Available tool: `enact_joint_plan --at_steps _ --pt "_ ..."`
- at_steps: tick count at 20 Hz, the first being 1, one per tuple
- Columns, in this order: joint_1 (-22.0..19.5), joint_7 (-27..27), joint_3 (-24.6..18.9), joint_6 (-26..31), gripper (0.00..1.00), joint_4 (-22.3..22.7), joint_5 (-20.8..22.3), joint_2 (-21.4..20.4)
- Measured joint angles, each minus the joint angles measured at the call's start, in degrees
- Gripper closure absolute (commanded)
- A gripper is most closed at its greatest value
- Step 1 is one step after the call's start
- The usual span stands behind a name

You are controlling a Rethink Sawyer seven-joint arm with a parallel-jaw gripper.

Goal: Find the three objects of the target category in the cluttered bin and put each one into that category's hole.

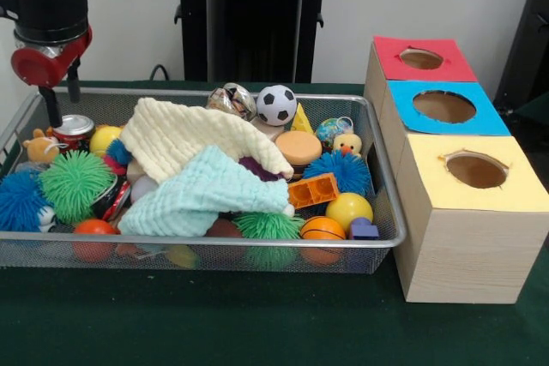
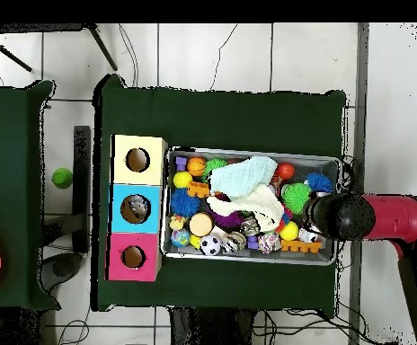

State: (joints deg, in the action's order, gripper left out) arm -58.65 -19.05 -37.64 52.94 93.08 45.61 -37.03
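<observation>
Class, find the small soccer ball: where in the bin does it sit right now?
In the front view, the soccer ball sits against the far rim of the bin, right of centre, between a shiny silver ball and a yellow wedge.

No legible text, label, brand, number or sign found in either view. The small red-and-silver tin can (image 1: 74, 129) at the far corner of the wide silver wire-mesh bin (image 1: 390, 212) bears printed markings, too small to read. The tops of the red, blue and yellow wooden boxes (image 1: 467, 237) carry no readable writing.
</observation>
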Motion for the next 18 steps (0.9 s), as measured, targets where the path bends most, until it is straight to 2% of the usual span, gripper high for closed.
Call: enact_joint_plan --at_steps 5,12,18 --pt "0.0 0.0 -0.2 -0.4 0.00 0.0 0.3 0.1" --pt "-0.4 0.0 -0.4 -4.0 0.00 0.0 2.2 0.5" --pt "-2.0 0.0 -0.6 -7.3 0.00 -0.1 3.6 2.5"
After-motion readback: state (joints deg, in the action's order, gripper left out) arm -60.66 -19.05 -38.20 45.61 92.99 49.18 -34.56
